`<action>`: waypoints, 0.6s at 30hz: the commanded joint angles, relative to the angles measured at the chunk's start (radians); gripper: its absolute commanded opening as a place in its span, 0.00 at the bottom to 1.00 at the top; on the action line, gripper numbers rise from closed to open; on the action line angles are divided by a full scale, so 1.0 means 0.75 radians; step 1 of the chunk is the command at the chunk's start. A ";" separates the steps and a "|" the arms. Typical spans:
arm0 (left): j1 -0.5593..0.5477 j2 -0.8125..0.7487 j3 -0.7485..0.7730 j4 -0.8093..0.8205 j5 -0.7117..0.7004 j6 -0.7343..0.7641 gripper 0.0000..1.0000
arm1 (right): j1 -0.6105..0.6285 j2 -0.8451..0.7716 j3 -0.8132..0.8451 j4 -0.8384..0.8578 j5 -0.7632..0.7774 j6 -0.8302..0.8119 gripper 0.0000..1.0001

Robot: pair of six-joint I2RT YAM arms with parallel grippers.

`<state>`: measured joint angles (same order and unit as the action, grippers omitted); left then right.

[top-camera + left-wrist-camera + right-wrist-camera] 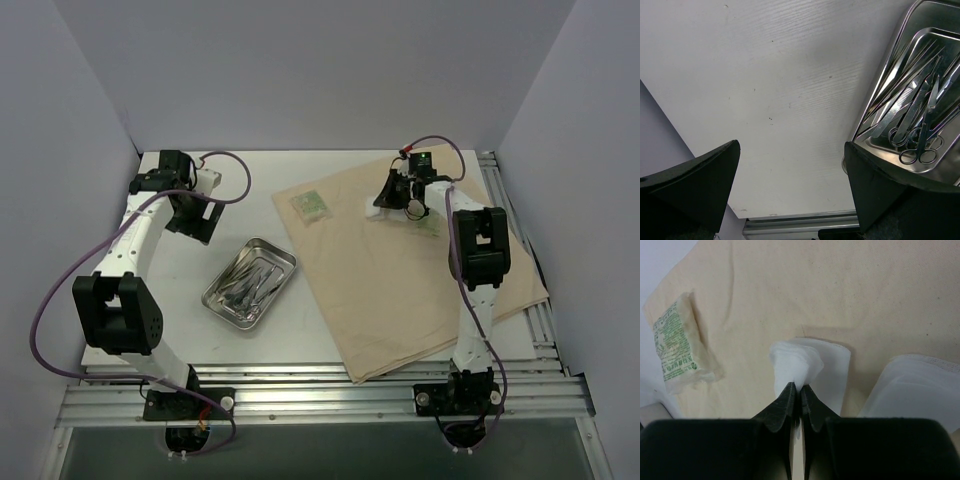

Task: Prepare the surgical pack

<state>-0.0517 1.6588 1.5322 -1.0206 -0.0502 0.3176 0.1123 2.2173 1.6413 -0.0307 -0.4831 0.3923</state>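
While right fingers pinch a gauze square over tan cloth, left fingers wide apart

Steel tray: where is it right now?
Top view: the steel tray sits on the table left of centre, between the open left gripper and the tan cloth, close beside the cloth's left edge.

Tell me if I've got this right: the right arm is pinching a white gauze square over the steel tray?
Not quite. The right gripper is pinching a white gauze square, but over the tan cloth, not the steel tray, which sits off the cloth. The right wrist view shows it.
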 commanded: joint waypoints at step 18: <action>-0.007 -0.038 0.013 0.017 -0.007 0.002 0.95 | 0.036 -0.074 0.061 -0.119 0.243 -0.110 0.34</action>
<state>-0.0517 1.6588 1.5322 -1.0206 -0.0536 0.3176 0.1223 2.2292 1.6413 -0.0811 -0.3481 0.3401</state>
